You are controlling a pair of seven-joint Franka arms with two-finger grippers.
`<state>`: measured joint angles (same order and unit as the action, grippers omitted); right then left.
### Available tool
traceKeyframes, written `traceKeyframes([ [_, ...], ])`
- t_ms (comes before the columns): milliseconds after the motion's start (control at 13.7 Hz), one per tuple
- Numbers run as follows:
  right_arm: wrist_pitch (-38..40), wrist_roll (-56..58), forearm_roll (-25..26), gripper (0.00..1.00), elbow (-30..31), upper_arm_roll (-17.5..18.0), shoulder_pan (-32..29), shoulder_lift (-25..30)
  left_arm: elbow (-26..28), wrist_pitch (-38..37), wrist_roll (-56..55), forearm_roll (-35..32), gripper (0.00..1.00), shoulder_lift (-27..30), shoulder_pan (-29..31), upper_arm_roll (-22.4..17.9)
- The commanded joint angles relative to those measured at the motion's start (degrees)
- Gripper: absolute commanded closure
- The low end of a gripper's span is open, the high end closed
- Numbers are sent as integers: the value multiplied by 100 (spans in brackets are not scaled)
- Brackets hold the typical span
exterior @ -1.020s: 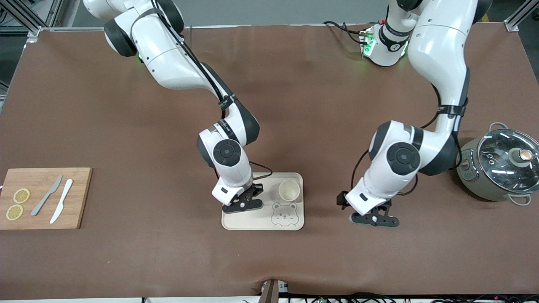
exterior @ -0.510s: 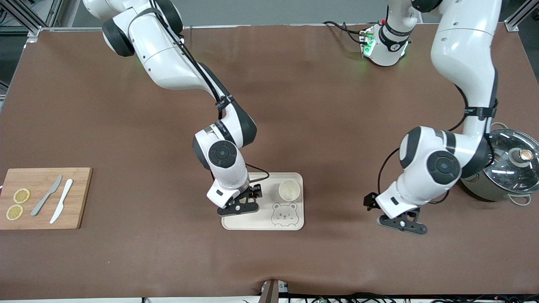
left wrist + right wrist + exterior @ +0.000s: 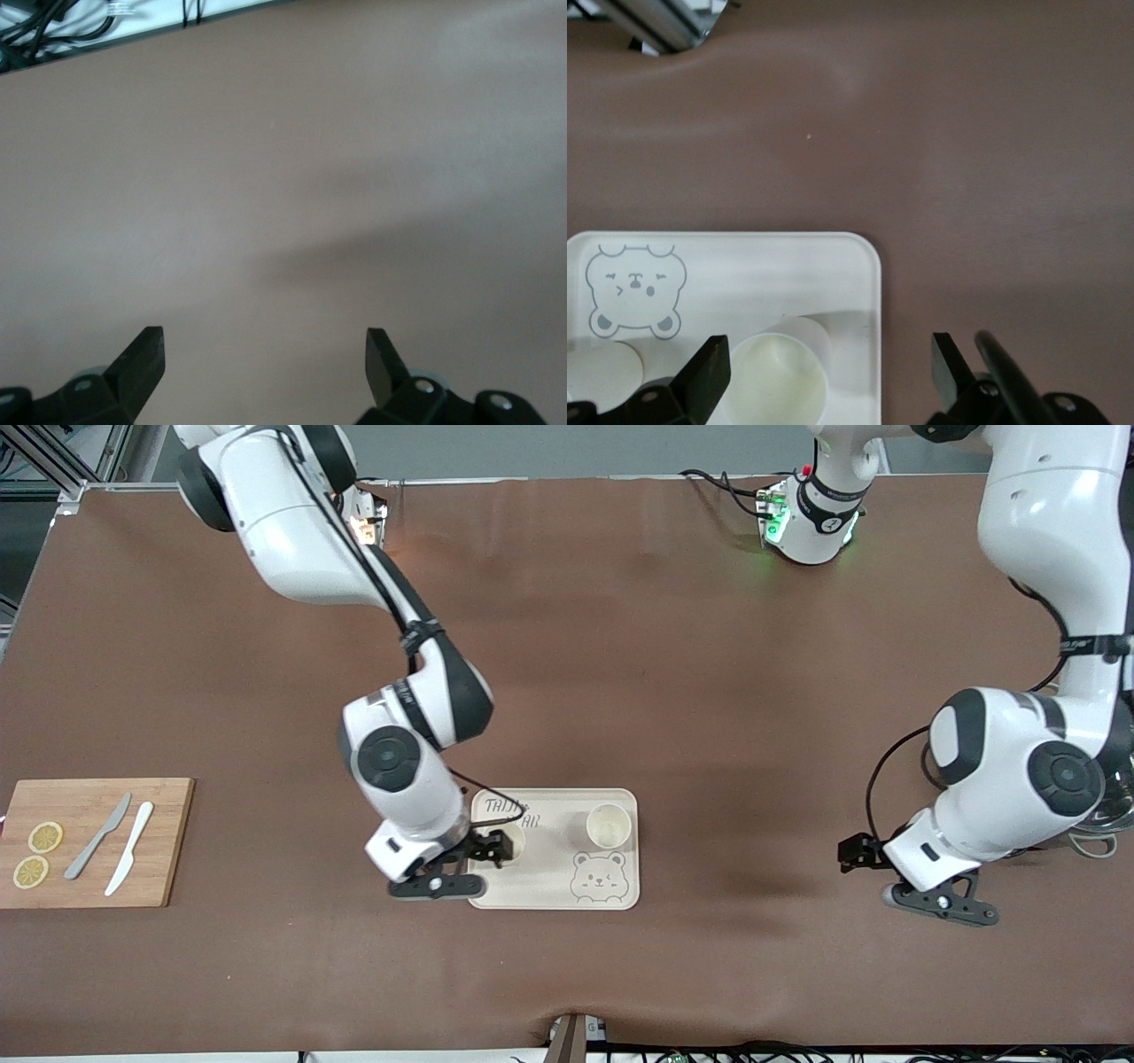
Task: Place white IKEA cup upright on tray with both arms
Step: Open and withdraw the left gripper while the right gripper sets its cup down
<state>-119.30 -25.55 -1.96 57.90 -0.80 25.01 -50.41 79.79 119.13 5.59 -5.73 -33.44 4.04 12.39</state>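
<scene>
The cream tray [image 3: 542, 886] with a bear face [image 3: 598, 875] holds two white cups, both upright. One cup [image 3: 608, 825] stands above the bear drawing. The other cup [image 3: 515, 838] is partly hidden under my right wrist in the front view. In the right wrist view this cup [image 3: 780, 381] sits on the tray [image 3: 744, 261] between the spread fingers, untouched. My right gripper [image 3: 440, 886] is open and empty over the tray's edge toward the right arm's end; it also shows in its wrist view [image 3: 830, 359]. My left gripper [image 3: 943, 905] is open and empty over bare table [image 3: 264, 354].
A wooden cutting board [image 3: 93, 841] with two knives and two lemon slices lies at the right arm's end. A grey pot [image 3: 1091, 843] at the left arm's end is mostly hidden by the left arm.
My right gripper has moved toward the right arm's end, uncovering part of a cup and the lettering. My left gripper has moved toward the pot. The cups have not moved.
</scene>
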Motion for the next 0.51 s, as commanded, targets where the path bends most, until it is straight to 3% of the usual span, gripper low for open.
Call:
traceKeyframes([
  [0,310,15,-112,0,73,431,-557,320,274,-1081,-66,194,0,1038,71,71],
  [291,636,313,-112,0,73,660,-1155,505,835,-1481,-67,836,0,2278,290,71],
  [437,872,611,-112,0,73,651,-1392,567,880,-1533,-101,837,0,2421,282,79],
])
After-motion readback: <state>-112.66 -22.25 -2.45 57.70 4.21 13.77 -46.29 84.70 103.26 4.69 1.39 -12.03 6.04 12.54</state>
